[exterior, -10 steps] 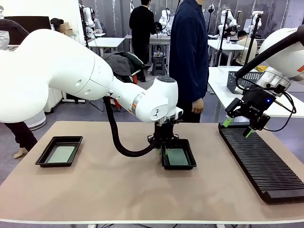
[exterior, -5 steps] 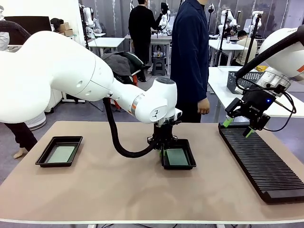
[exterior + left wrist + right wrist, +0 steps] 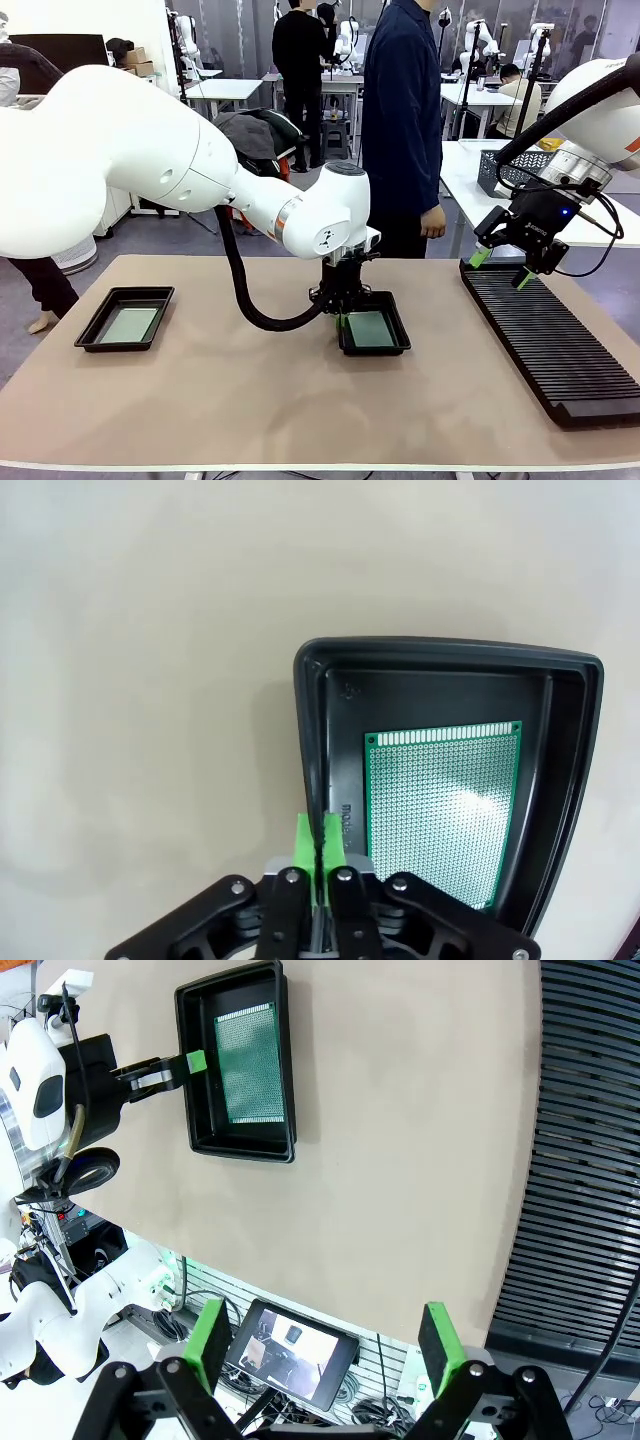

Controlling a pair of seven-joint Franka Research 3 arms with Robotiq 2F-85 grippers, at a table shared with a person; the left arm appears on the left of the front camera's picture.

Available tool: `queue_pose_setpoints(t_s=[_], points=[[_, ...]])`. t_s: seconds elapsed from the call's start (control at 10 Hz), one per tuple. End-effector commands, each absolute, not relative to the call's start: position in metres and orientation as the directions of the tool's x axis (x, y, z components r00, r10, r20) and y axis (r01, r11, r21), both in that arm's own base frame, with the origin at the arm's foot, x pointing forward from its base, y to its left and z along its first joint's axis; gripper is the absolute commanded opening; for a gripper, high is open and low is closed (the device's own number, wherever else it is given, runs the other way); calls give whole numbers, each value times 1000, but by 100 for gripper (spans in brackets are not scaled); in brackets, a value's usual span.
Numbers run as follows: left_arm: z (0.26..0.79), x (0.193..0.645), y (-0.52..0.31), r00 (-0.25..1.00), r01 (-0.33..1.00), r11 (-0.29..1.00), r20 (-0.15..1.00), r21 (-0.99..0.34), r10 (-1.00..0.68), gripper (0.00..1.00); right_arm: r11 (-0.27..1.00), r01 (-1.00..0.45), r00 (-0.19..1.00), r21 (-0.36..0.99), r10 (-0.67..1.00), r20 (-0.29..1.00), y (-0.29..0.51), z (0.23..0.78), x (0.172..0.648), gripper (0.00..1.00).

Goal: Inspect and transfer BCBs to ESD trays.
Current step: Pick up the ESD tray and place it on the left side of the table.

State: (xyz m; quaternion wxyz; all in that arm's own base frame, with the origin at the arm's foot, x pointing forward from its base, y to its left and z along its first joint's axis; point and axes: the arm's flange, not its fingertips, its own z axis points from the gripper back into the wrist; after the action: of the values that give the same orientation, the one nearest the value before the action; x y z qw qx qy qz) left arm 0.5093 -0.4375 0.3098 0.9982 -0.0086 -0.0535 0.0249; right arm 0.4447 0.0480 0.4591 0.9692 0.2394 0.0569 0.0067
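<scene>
Tan tabletop (image 3: 250,400) | left gripper (image 3: 320,842) pinching centre tray (image 3: 375,333) rim, board (image 3: 443,805) lying inside | right gripper (image 3: 497,268) idling open, right of frame | risk: tray probably tilting, board sliding out.

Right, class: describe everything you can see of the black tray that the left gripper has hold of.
The middle tray is shallow black plastic, rectangular with rounded corners and a raised rim. It sits flat on the tan table. A green perforated circuit board lies inside. The left gripper is shut on its rim.
</scene>
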Motion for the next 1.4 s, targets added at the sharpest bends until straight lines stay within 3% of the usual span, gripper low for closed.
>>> queue_pose_setpoints(t_s=[0.0, 0.8, 1.3], points=[[311, 510, -432, 995, -33, 999, 96, -43, 37, 0, 885, 36, 995, 463, 13, -102, 49, 459, 445, 100], [310, 509, -438, 993, -48, 999, 106, -20, 50, 4, 885, 36, 995, 463, 13, -102, 49, 459, 445, 100], [313, 526, -406, 997, -15, 984, 74, -179, 29, 3, 885, 36, 995, 463, 13, -102, 49, 459, 445, 100]])
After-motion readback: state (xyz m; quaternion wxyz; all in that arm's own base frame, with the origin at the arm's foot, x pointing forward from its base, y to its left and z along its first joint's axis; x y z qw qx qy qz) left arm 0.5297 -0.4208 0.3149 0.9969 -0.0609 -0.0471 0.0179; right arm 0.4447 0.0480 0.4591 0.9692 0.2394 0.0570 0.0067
